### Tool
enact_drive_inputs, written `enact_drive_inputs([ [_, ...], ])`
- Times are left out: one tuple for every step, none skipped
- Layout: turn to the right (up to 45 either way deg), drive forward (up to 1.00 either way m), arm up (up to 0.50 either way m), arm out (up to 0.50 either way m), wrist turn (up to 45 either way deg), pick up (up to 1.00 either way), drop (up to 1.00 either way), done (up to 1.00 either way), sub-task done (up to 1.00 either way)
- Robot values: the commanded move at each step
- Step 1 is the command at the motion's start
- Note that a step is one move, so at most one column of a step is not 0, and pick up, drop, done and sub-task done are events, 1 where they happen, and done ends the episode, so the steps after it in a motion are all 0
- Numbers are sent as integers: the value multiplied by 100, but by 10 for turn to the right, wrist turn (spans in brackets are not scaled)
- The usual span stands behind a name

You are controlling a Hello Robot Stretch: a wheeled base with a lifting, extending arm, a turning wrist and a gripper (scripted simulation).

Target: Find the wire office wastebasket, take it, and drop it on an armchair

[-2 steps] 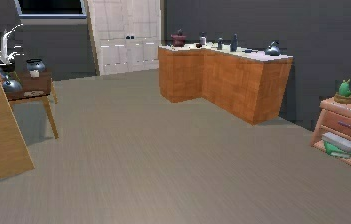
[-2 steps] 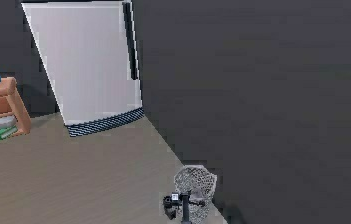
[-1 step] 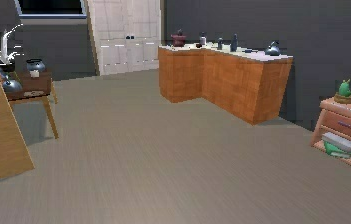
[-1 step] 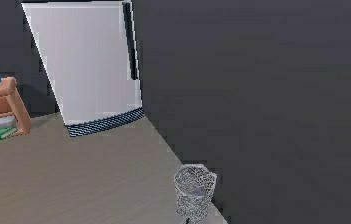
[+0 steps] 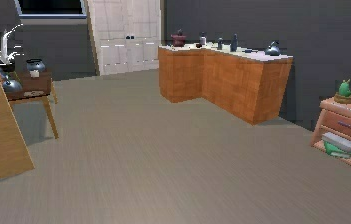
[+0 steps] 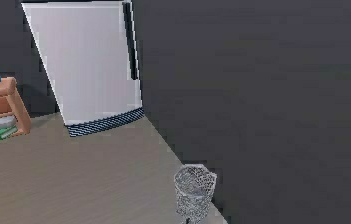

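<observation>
Scanning the forward view: spotting an L-shaped wooden counter (image 5: 223, 80) across open floor, a kettle (image 5: 273, 47) on top, white double doors (image 5: 128, 35) behind, a small side table (image 5: 33, 95) at the left edge and a nightstand (image 5: 343, 125) at the right edge. Judging that corner of the counter a likely snag when driving through with a bulky load.

Switching to the arm side view: picking out the wire wastebasket (image 6: 195, 190) low in the picture, standing upright on the floor just beside the dark wall (image 6: 263, 90), well apart from the white fridge (image 6: 88, 65). Unable to tell anything of the claw's state or load from here.

Fearing trouble on the approach: reaching out too far and shoving the light basket into the wall, tipping or rolling it; catching thin mesh badly and letting it slip; swinging the base round and clipping the nightstand. Guessing the armchair hunt comes after.
</observation>
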Motion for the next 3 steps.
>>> enact_drive_inputs([
  [0,0,10,0,0,0,0,0,0],
  [0,0,50,0,0,0,0,0,0],
  [0,0,42,0,0,0,0,0,0],
])
